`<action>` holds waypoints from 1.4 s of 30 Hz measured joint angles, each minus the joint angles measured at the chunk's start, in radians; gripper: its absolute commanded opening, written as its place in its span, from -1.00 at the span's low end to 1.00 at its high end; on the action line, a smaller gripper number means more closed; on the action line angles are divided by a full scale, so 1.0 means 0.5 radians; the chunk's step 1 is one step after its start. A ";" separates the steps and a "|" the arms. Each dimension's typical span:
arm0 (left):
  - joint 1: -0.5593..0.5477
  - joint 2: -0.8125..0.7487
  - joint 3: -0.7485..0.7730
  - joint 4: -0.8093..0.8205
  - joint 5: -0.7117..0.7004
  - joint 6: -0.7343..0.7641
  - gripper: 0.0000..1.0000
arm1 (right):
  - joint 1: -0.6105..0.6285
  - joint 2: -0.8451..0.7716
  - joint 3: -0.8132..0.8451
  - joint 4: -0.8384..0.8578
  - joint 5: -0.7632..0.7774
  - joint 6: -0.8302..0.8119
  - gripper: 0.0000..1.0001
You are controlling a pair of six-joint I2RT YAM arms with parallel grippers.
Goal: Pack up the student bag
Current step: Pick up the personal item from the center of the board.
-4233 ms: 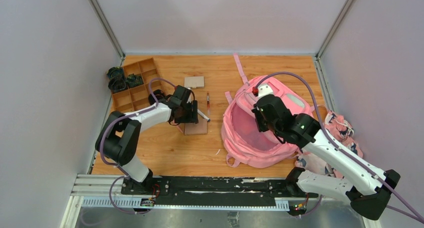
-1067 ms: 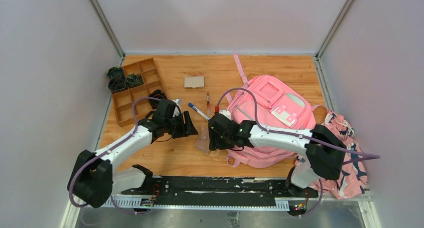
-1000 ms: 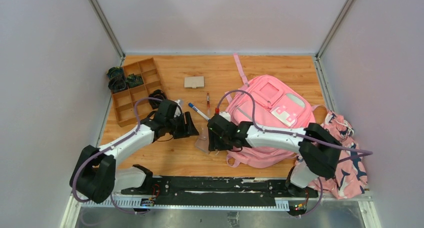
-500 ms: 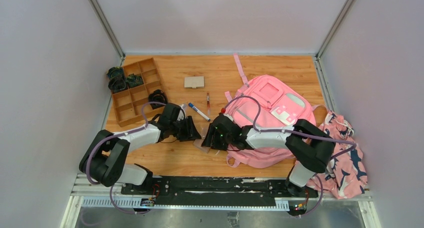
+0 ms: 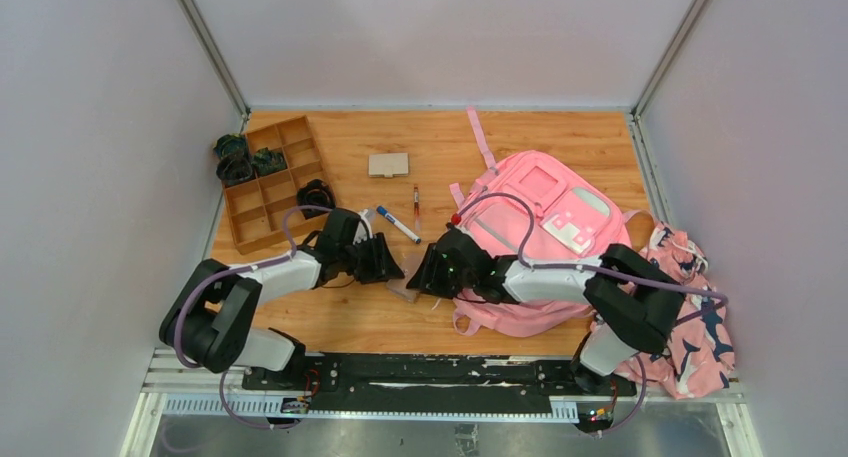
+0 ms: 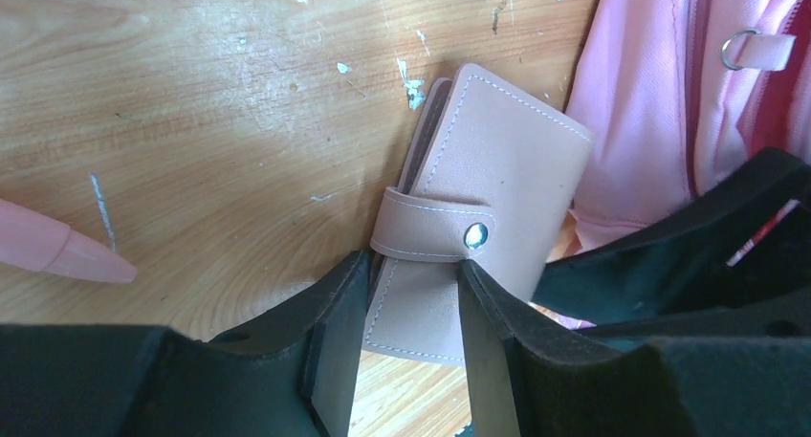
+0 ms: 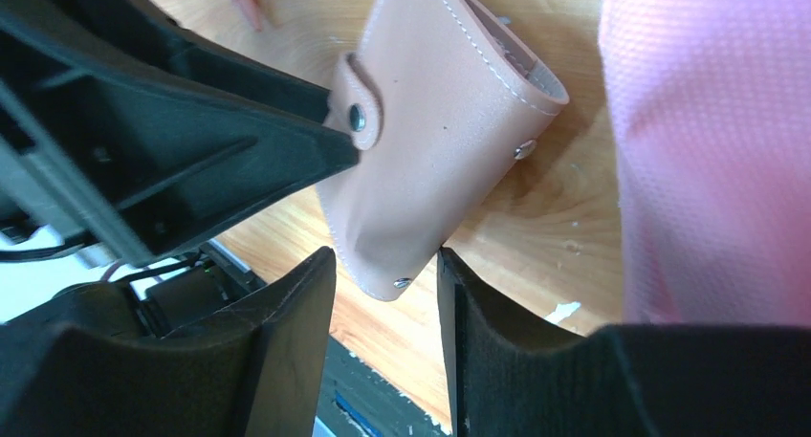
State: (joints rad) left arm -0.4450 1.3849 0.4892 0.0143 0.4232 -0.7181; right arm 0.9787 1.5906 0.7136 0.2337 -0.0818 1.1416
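Wooden table (image 5: pixel 420 147), seen from above. At left, the left gripper (image 6: pixel 411 265) reaches right, its fingers straddling one end of a tan snap wallet (image 6: pixel 497 160); whether they pinch it cannot be told. Facing it, the right gripper (image 7: pixel 383 265) straddles the wallet's opposite corner, its grip equally unclear. The right gripper sits lower than a few seconds ago. Just behind the right gripper lies the pink student bag (image 5: pixel 540 207).
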 measured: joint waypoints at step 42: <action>0.013 0.201 0.182 -0.043 -0.066 0.075 -0.35 | -0.099 0.127 0.114 -0.181 0.150 0.379 -0.04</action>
State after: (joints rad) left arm -0.4385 1.4853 0.5800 -0.0074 0.3904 -0.6807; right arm 0.9291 1.6539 0.7708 0.1432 -0.0067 1.3312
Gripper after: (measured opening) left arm 0.325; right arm 0.521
